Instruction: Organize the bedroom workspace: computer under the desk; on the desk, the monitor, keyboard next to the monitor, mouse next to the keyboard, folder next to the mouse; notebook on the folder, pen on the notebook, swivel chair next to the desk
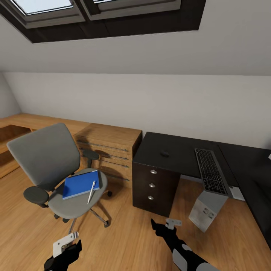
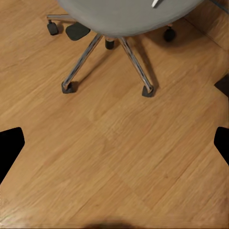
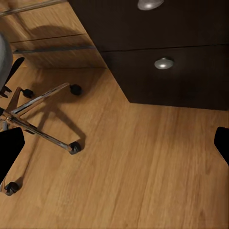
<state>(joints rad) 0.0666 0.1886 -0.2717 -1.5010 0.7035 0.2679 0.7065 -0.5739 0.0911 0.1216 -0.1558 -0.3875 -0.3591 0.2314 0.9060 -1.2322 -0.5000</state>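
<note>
L end effector (image 1: pixel 64 244) sits low over the wood floor (image 1: pixel 124 241), fingers spread wide w/ nothing between them; in the left wrist view its dark fingertips (image 2: pixel 10 145) frame bare floorboards. R end effector (image 1: pixel 165 226) likewise wide apart and empty, hanging over the floor just in front of the black drawer unit (image 1: pixel 152 186); its fingertips (image 3: pixel 9 148) sit at the edges of the right wrist view, w/ the round drawer knobs (image 3: pixel 163 63) ahead.

Swivel chair (image 1: pixel 49 162) stands just beyond the L end effector, chrome wheeled base (image 2: pixel 107 62) on the floor, apart from the table (image 1: pixel 177 152). Blue folder (image 1: pixel 80 184) lies flat on the seat, white pen (image 1: pixel 91 191) lying across its near-right corner and onto the seat fabric.

Behind the chair: light wooden drawer chest (image 1: pixel 109 150), right beside the table's drawer unit. On the glossy black table top: mouse (image 1: pixel 164 153) near the L end, keyboard (image 1: pixel 212 171) to its R, overhanging the front edge. Computer (image 1: pixel 207 210), light grey tower, stands on the floor below the keyboard, tilted, mostly out from under the table.
</note>
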